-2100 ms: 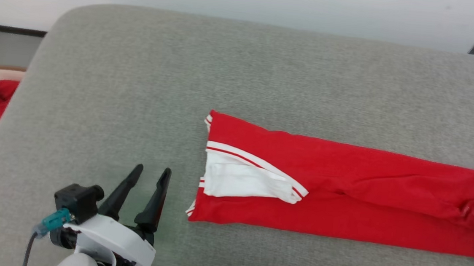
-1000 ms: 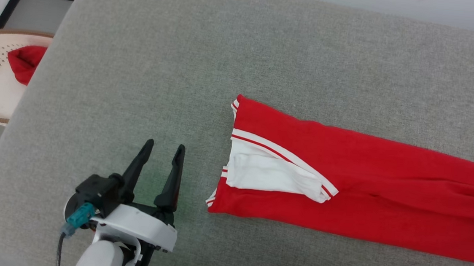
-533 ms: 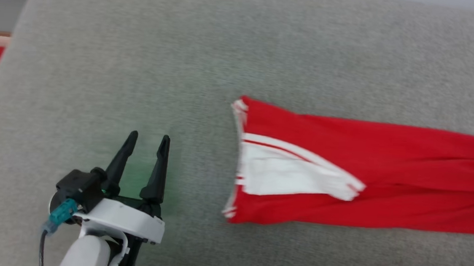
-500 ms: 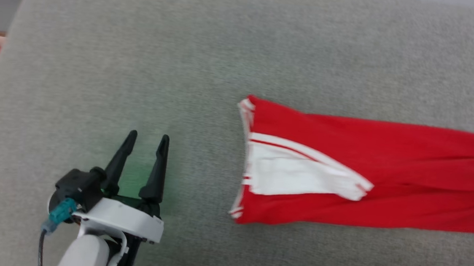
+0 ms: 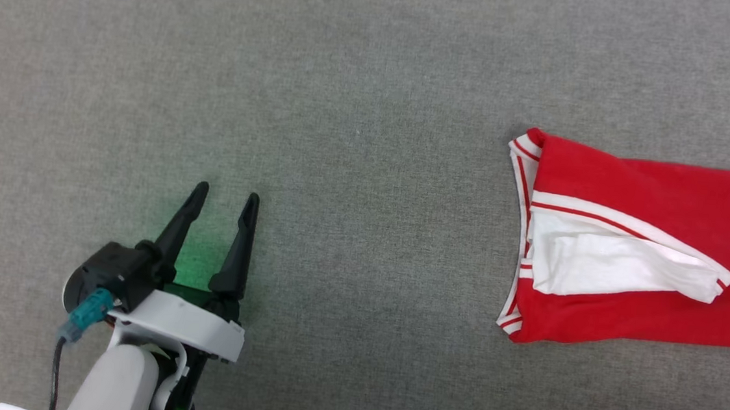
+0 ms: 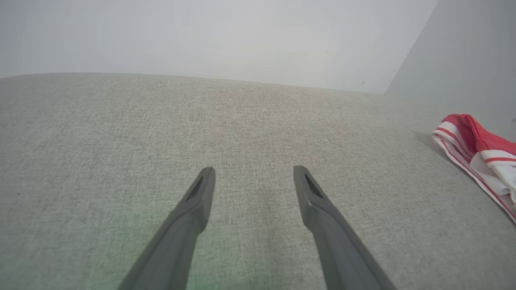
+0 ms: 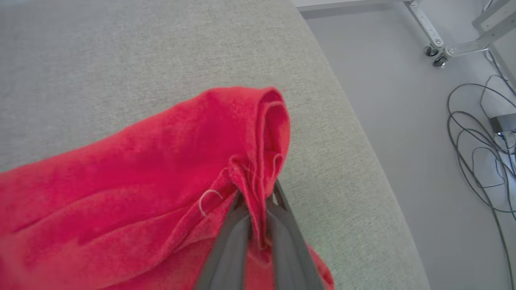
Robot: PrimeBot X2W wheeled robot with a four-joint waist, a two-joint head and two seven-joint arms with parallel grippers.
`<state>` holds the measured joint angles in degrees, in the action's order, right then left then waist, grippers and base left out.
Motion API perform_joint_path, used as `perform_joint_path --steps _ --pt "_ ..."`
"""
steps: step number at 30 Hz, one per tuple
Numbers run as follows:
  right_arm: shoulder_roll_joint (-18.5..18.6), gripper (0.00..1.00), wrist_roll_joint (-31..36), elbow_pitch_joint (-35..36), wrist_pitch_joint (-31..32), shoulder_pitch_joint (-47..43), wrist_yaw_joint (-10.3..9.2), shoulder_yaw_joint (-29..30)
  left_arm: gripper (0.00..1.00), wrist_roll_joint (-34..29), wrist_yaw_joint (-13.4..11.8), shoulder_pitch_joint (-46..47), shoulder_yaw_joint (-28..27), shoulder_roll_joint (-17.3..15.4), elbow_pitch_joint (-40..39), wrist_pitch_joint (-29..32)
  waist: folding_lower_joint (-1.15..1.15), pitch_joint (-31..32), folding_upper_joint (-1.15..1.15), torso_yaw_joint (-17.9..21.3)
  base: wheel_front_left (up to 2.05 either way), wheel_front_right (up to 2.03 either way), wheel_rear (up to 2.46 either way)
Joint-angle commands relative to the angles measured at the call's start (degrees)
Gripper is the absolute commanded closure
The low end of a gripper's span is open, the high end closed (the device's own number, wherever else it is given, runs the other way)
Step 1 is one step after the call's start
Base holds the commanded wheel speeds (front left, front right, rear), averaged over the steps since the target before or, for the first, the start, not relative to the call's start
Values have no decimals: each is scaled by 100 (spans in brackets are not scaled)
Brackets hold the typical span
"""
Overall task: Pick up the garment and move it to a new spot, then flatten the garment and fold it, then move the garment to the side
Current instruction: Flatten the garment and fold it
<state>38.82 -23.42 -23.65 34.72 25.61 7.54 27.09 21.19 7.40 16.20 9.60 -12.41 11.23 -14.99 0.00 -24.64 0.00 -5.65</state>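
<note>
The garment (image 5: 651,208), a red jersey folded into a long strip with a white sleeve and striped trim at its left end, lies on the grey cushion (image 5: 373,101) at the right of the head view. Its striped end (image 6: 479,153) also shows at the right edge of the left wrist view. My left gripper (image 5: 222,197) stands open over bare cushion at the lower left, well apart from the garment. In the right wrist view my right gripper (image 7: 258,201) is shut on a bunched red fold of the garment (image 7: 161,161) near the cushion's right edge.
The cushion's right edge (image 7: 363,133) drops to a grey floor with coiled cables (image 7: 479,133) and a wheeled metal frame (image 7: 443,44). A pale wall (image 6: 201,36) rises behind the cushion. Wide bare cushion lies between my left gripper and the garment.
My right gripper has shut on the garment's far end. The garment now lies further right in the head view and further from my left gripper; the camera has also shifted, losing the basket at the left.
</note>
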Motion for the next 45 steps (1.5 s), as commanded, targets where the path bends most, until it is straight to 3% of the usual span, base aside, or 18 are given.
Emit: perform_joint_path --steps 1,6,14,19,25,31,42,44,45 --pt "-78 100 -76 21 -7 62 -11 -115 0 27 14 -8 7 -15 21 -23 0 95 0 1 0 0 0" --pt "-424 100 -474 826 179 -298 -10 -667 0 91 14 -176 46 -22 133 -23 0 430 0 -43 0 0 0" --pt "-914 100 -961 3256 979 -1042 -10 -1813 0 162 15 -450 17 30 170 -23 0 768 0 -73 0 0 0" --pt "-1159 100 -939 3925 1185 -988 -10 -2531 0 196 15 -451 62 79 165 -23 0 800 0 -203 0 0 0" --pt "-1412 100 -935 4047 1297 -699 -10 -3306 0 242 15 -398 116 151 174 -23 0 701 0 -377 0 0 0" --pt "-1475 100 -924 3617 1189 -410 -10 -3846 0 229 15 -205 240 266 216 -23 0 501 0 -579 0 0 0" --pt "-1546 100 -994 2973 813 -225 -10 -4199 0 239 15 -126 246 390 337 -23 0 427 0 -677 0 0 0" --pt "-1606 54 -1081 2915 703 -196 -10 -4195 0 258 15 -119 234 372 348 -23 0 477 0 -652 0 0 0" --pt "-1629 13 -1120 2894 659 -189 -10 -4184 0 261 15 -108 235 352 357 -23 0 511 0 -636 0 0 0"
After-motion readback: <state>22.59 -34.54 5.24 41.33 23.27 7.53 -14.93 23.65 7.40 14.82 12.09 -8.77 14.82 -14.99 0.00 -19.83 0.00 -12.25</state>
